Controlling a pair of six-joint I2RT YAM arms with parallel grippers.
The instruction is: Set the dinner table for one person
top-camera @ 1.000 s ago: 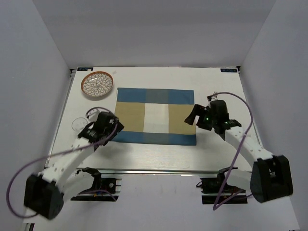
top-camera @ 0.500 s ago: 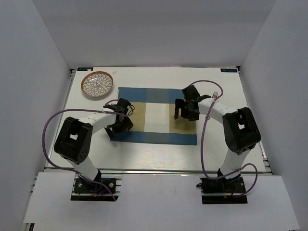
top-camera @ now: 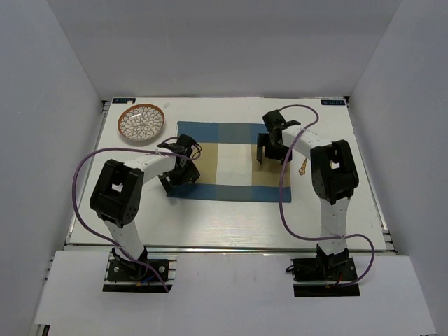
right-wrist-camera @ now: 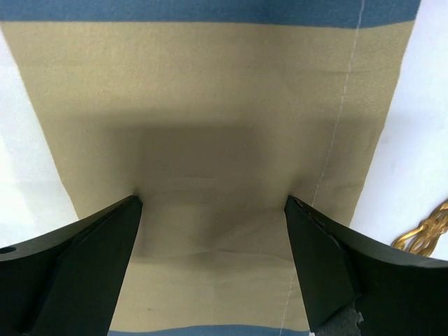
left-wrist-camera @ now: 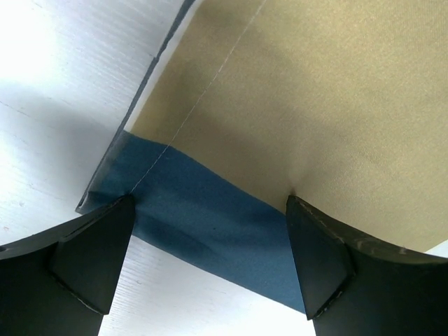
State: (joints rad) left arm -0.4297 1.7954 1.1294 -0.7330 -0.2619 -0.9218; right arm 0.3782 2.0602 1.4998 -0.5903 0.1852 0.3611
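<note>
The blue-and-tan checked placemat (top-camera: pixel 231 164) lies in the middle of the white dinner table (top-camera: pixel 224 220). My left gripper (top-camera: pixel 180 170) is open, its fingers (left-wrist-camera: pixel 91 259) pressing on the mat's near-left corner (left-wrist-camera: pixel 210 224), where the blue band wrinkles. My right gripper (top-camera: pixel 271 145) is open, its fingers (right-wrist-camera: pixel 329 259) pressing on the tan patch (right-wrist-camera: pixel 210 140) near the mat's right edge. Neither holds anything. A gold fork (top-camera: pixel 304 166) lies on the table just right of the mat; its handle shows in the right wrist view (right-wrist-camera: pixel 423 227).
An orange-rimmed patterned plate (top-camera: pixel 142 121) sits at the far left corner of the table. White walls close in the left, right and far sides. Purple cables loop from both arms over the table.
Both arms reached inward onto the placemat, the left to its near-left corner, the right to its right side. The mat's left edge has rumpled. The fork still lies beside the mat.
</note>
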